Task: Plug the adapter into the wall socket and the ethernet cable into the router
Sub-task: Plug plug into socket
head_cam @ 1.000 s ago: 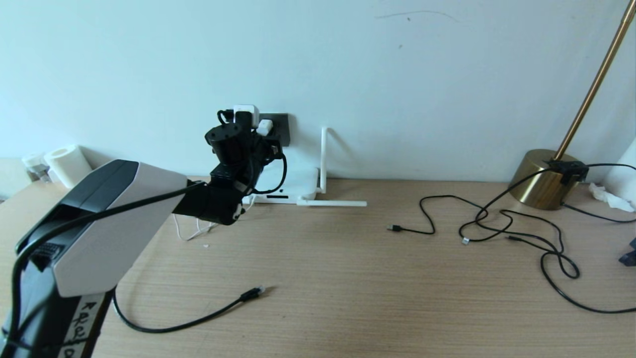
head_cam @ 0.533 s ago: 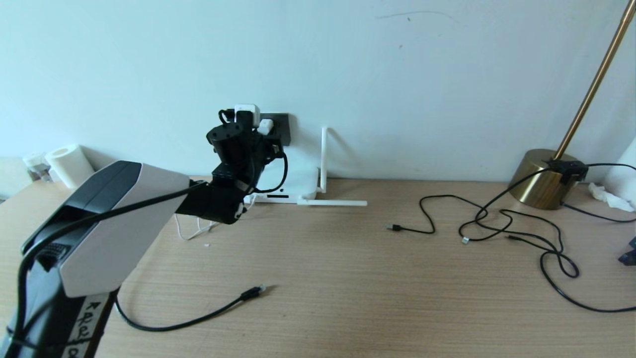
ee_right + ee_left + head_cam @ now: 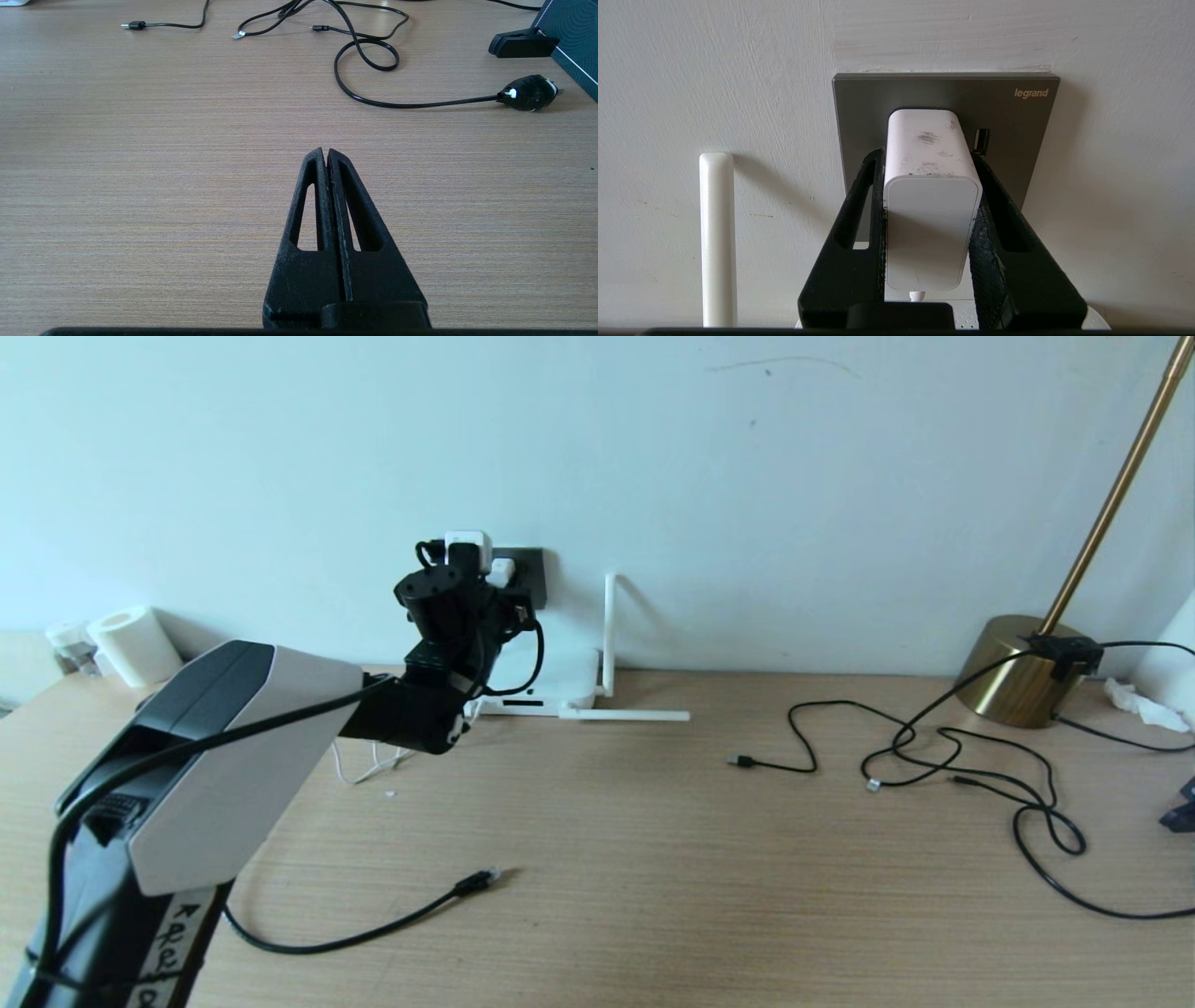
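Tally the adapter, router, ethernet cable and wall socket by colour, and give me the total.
White: 2, the adapter and the router.
Black: 1, the ethernet cable.
Dark grey: 1, the wall socket.
Total: 4.

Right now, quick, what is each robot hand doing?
Left gripper: shut on the small white cube-shaped adapter at the dark grey wall socket.
Right gripper: shut, empty, over the wooden table.

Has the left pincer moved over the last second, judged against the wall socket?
Yes, slightly: the left pincer, shut on the adapter, has crept up and toward the wall socket.
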{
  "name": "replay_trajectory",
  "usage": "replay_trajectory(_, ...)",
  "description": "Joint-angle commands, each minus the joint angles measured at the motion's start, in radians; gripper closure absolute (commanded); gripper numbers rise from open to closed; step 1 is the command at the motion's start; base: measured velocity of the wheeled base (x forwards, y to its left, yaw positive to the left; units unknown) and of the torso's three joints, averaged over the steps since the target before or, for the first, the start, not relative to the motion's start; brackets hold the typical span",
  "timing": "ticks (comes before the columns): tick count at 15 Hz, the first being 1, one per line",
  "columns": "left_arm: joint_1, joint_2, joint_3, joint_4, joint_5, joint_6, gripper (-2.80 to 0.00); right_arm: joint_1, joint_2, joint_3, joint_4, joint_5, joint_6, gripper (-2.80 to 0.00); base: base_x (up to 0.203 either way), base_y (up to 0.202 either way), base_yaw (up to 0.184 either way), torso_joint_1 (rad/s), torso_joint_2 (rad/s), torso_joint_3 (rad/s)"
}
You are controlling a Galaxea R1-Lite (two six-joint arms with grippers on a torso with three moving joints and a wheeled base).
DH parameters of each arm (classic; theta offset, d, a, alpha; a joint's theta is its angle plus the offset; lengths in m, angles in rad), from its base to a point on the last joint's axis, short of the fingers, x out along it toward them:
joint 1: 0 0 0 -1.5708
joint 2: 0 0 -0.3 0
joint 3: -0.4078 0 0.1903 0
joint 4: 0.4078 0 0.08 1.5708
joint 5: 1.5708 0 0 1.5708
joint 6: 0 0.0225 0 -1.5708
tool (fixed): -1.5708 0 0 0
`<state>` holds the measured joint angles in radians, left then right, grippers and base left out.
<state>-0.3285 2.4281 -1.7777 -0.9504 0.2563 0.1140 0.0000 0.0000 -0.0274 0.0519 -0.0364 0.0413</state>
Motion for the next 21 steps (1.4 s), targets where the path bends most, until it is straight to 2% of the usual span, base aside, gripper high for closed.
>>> replay_trajectory(1, 0.0, 0.004, -0.006, -0.002, 0.0, 0.001, 0.0, 0.0, -0.001, 0.0, 0.0, 0.0, 0.0, 0.0, 0.0, 0.0, 0.0, 0.0, 0.0, 0.0)
replay_trajectory(21, -0.003, 0.024, -0.032, 0.002, 0.016, -0.004, 0.0, 0.0, -0.002, 0.0, 0.0, 0.0, 0.0, 0.0, 0.0, 0.0, 0.0, 0.0, 0.0, 0.0)
